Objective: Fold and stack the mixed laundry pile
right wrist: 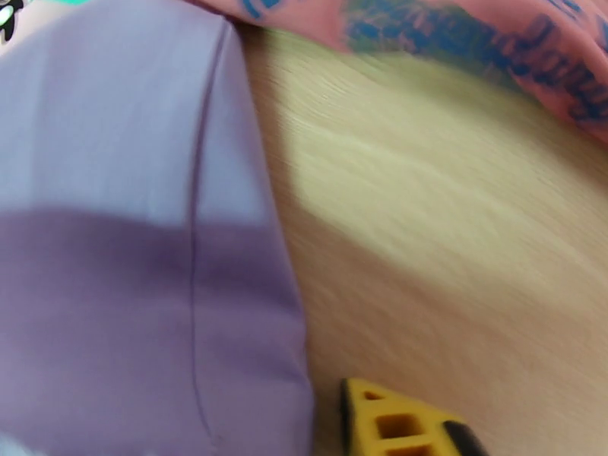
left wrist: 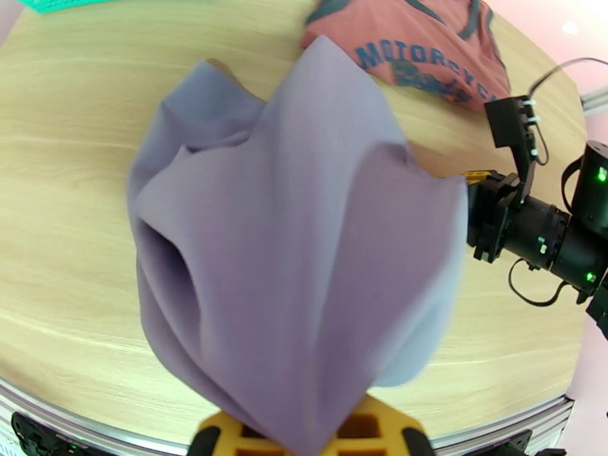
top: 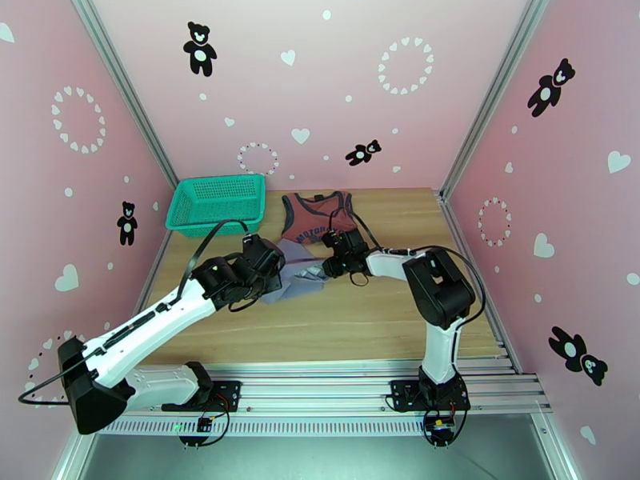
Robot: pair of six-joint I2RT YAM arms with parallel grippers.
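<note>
The grey-lavender shirt (top: 302, 282) lies bunched on the wooden table between my two grippers. My left gripper (top: 276, 272) is shut on its left side. In the left wrist view the shirt (left wrist: 304, 237) rises in folds out of the yellow fingers (left wrist: 387, 435). My right gripper (top: 328, 267) is shut at the shirt's right edge. In the right wrist view the cloth (right wrist: 137, 260) runs down beside one yellow finger (right wrist: 395, 423) and hides the other. The rust-red tank top (top: 318, 218) with navy lettering lies flat just behind, apart from both grippers.
A teal mesh basket (top: 216, 203) stands at the back left corner of the table (top: 360, 322). Pink walls close in the left, back and right sides. The near half of the table is bare wood, ending at a metal rail (top: 360, 378).
</note>
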